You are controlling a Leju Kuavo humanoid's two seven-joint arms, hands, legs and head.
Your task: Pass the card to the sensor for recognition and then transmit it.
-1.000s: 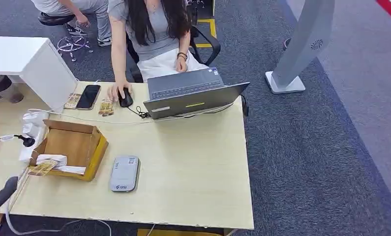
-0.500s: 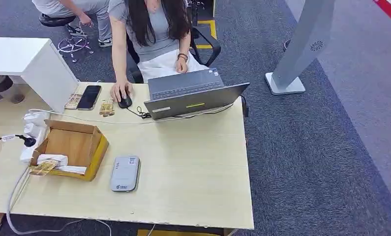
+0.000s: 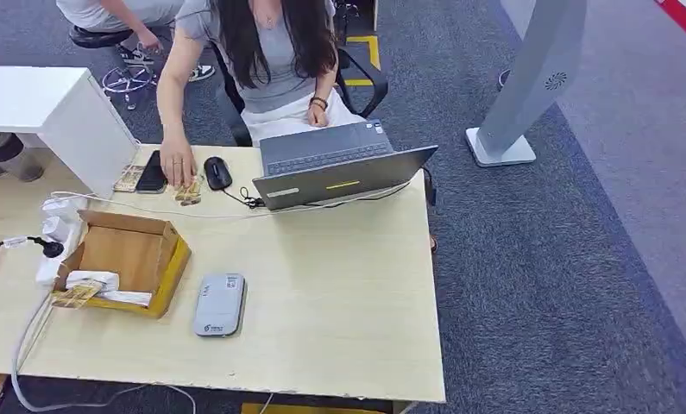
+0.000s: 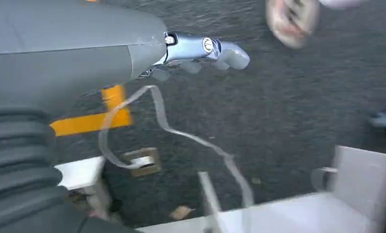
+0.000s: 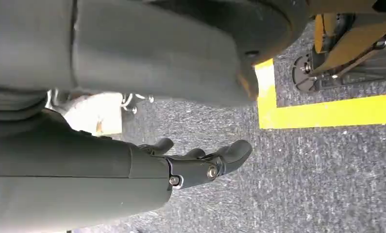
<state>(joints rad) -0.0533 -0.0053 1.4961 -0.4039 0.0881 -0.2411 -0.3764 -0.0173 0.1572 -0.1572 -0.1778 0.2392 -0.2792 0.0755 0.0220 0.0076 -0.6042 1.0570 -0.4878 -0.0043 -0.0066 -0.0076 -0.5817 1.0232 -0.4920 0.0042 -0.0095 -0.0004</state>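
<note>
Cardboard box (image 3: 123, 254), one: lower left of the head view, open, yellow outer side; a white wrapped item (image 3: 91, 281) lies along its near wall, and a gold-patterned card (image 3: 73, 295) rests at its near left corner, partly over the rim

Sensor (image 3: 219, 304), one: flat grey device, lower centre-left, just right of the box and apart from it

Table (image 3: 339, 293), one: pale wood; right edge runs down the frame's middle, near edge along the bottom; bare wood between the sensor and the right edge; grey carpet to the right

Laptop (image 3: 339, 166), one: upper centre, open, lid toward the camera, standing at the far edge

Mouse (image 3: 217, 172), one: black, left of the laptop, untouched

Phone (image 3: 152, 172), one: dark, upper left; a second gold card (image 3: 129, 178) lies against its left side

Person's hand (image 3: 179, 168), one: pressed on a third gold card (image 3: 186, 191) between phone and mouse; the person sits behind the table

White cabinet (image 3: 54, 112), one: upper left

Grey stand (image 3: 529, 78), one: upper right, on the carpet

Left hand (image 4: 200, 53): seen in the left wrist view, above dark carpet, fingers apart and lightly bent, holding nothing

Right hand (image 5: 200, 162): seen in the right wrist view, above grey carpet beside a yellow floor line (image 5: 327, 109), fingers loosely spread, holding nothing
</note>
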